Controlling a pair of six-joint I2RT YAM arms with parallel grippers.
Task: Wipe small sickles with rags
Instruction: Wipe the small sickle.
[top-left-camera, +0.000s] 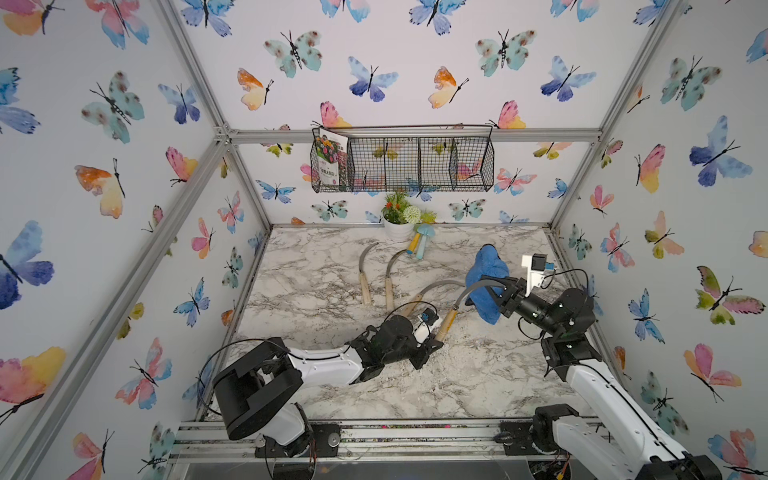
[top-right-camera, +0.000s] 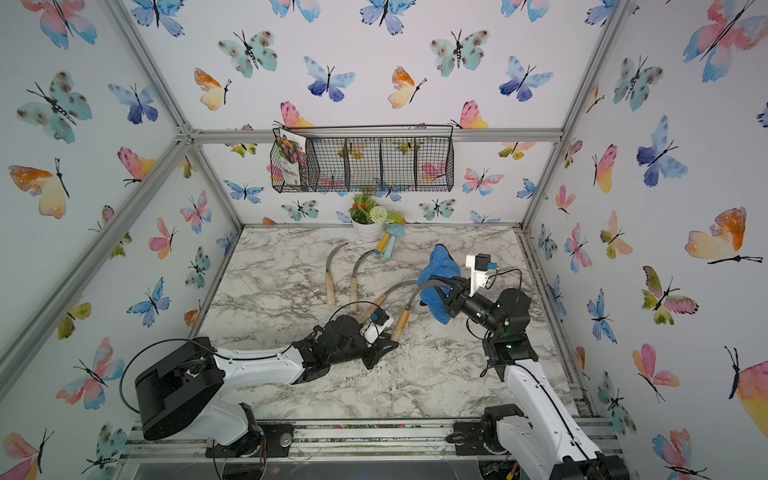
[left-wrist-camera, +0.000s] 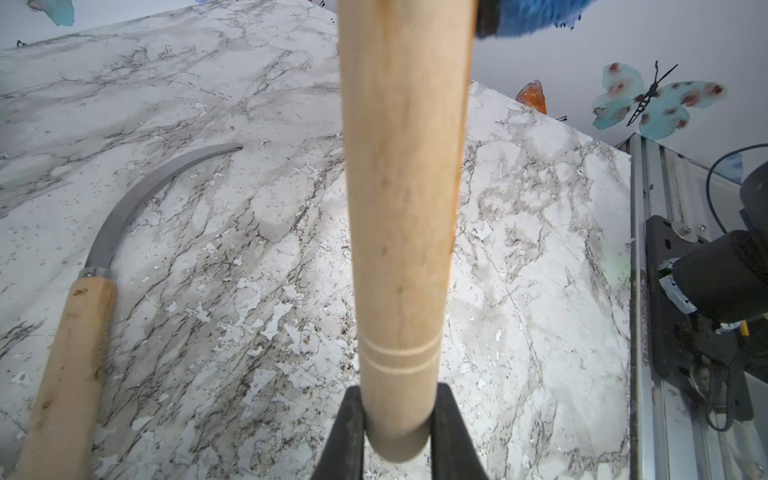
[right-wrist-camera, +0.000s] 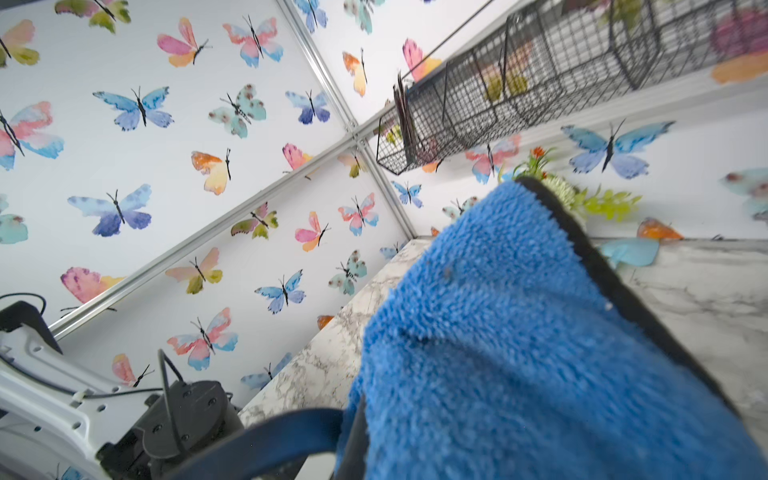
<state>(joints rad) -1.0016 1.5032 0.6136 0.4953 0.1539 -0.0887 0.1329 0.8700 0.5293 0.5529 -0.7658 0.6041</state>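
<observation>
Left gripper (left-wrist-camera: 399, 419) pinches the raised sickle (top-left-camera: 450, 316) by its handle, right gripper (top-left-camera: 495, 291) clamps the blue rag (top-left-camera: 486, 268) over its blade tip; three other sickles (top-left-camera: 365, 276) (top-left-camera: 389, 280) (top-left-camera: 432, 289) lie beyond it

White walls (top-left-camera: 395, 62) printed with watercolour butterflies close in three sides, joined by a bare aluminium frame (top-left-camera: 415, 135). A black wire basket (top-left-camera: 473, 166) hangs from the back bar; a flower seed packet (top-left-camera: 330, 160) stands in its end compartment nearest the left wall. The desk (top-left-camera: 457, 374) has a grey-veined marble pattern, flaked white toward its front edge. A white potted plant (top-left-camera: 399, 226) sits at the middle of the back edge, with two toy shovels (top-left-camera: 422, 243) just beside it. The light is soft and even.
</observation>
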